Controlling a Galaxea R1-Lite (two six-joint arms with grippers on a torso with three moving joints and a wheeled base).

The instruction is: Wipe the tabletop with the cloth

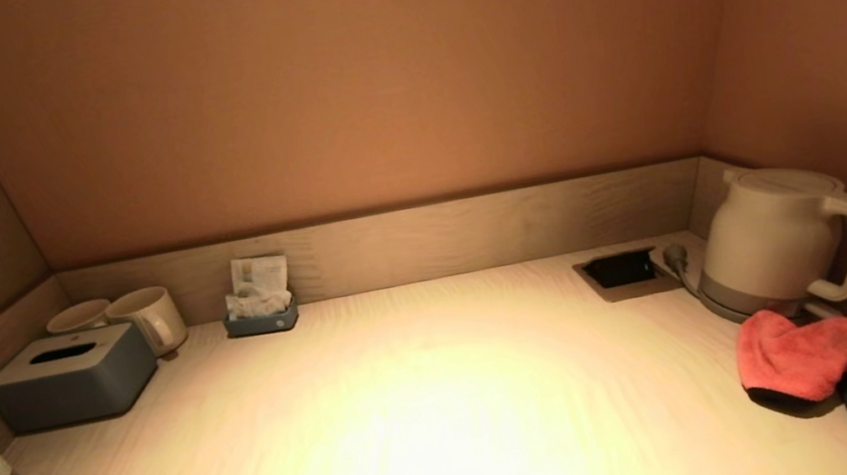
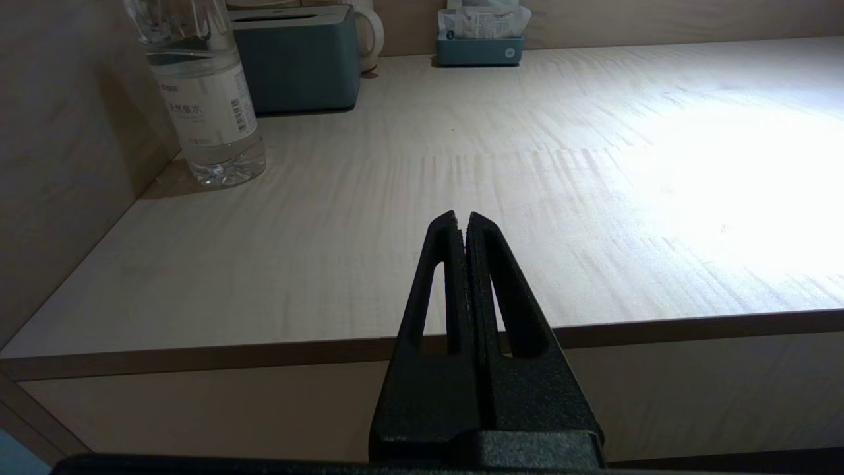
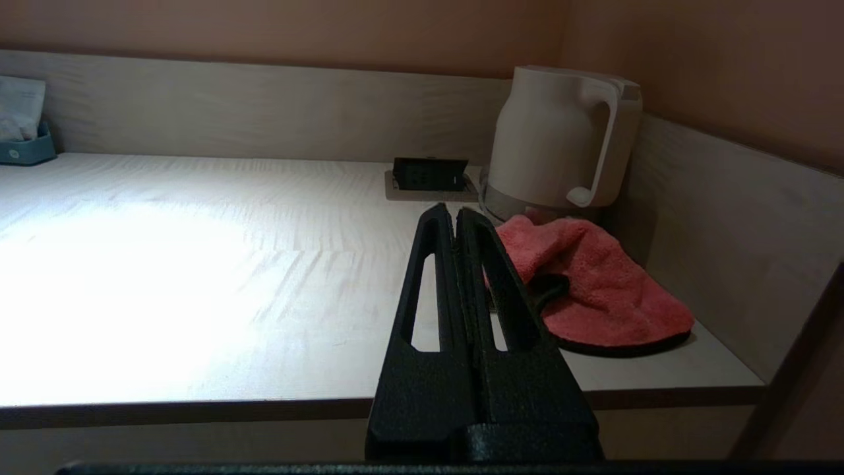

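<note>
Red cloth point(image 1: 845, 375) crumpled beside kettle point(image 1: 781, 240) on counter point(image 1: 417, 408) | left gripper point(image 2: 461, 221), right gripper point(image 3: 448, 214); fingers pressed together, off counter's front edge

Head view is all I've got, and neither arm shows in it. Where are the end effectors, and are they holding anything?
Observer: Both sit in front of the tabletop's front edge. The right end effector is shut and empty.
Operator: And the left one?
Observer: The left end effector is shut too, with nothing in it, facing the water bottle.
Operator: Which one is nearer the cloth?
Observer: The right. Its wrist view shows the red cloth just past its tip, lying in front of the kettle, untouched.
</note>
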